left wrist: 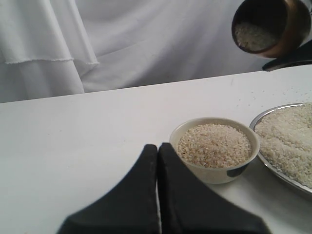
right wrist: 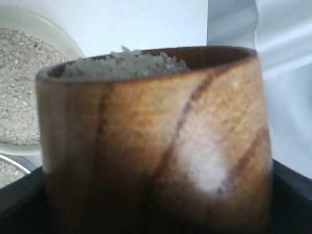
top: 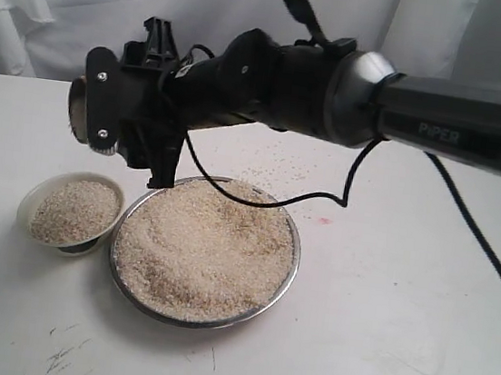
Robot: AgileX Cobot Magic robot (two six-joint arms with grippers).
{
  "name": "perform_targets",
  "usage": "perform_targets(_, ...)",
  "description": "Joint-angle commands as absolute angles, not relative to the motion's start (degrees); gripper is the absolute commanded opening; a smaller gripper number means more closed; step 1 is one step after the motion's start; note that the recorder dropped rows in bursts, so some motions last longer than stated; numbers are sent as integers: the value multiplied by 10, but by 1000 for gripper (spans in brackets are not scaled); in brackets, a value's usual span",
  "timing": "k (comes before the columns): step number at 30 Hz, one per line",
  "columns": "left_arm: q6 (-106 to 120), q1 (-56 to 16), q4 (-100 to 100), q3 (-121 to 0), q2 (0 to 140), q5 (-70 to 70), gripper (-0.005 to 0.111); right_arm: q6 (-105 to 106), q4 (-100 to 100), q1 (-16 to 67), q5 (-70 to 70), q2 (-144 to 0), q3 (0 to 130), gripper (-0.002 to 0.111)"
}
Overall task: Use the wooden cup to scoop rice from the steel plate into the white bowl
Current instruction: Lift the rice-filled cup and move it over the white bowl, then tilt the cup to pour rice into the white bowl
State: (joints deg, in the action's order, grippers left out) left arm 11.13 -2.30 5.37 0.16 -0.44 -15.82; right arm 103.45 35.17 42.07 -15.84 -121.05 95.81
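Note:
My right gripper (top: 103, 119) reaches across to the left, shut on the wooden cup (top: 79, 110), which hangs in the air above the white bowl (top: 27, 201). The cup (left wrist: 273, 27) is tipped, its mouth showing rice (left wrist: 253, 36) inside. Close up, the cup (right wrist: 156, 141) is filled with rice (right wrist: 126, 63) to its rim. The bowl (left wrist: 214, 173) holds rice (top: 74, 212) nearly to the top. Beside it, the steel plate (top: 287, 274) carries a big heap of rice (top: 202, 246). My left gripper (left wrist: 158, 148) is shut and empty, well above the table, away from the bowl.
Loose grains (top: 271, 167) lie scattered on the white table behind the plate. A black cable (top: 488, 262) runs from the right arm down across the table's right side. A white curtain (left wrist: 44, 44) hangs at the back.

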Motion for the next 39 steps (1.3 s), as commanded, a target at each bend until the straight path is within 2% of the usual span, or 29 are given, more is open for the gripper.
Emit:
perform_targets(1,109,-27,54,0,0,-152,0,1035,293,446,-126,-1236,977,0)
perform_targets(8,110,-27,54,0,0,-152,0,1035,244,468,-105,-1266,999,0)
perform_targets(19,109,-27,54,0,0,-152,0,1031,225,460,-48,-1289,999,0)
perform_targets(39,110,-27,54,0,0,-152,0,1033,40,455,-13,-1326,999,0)
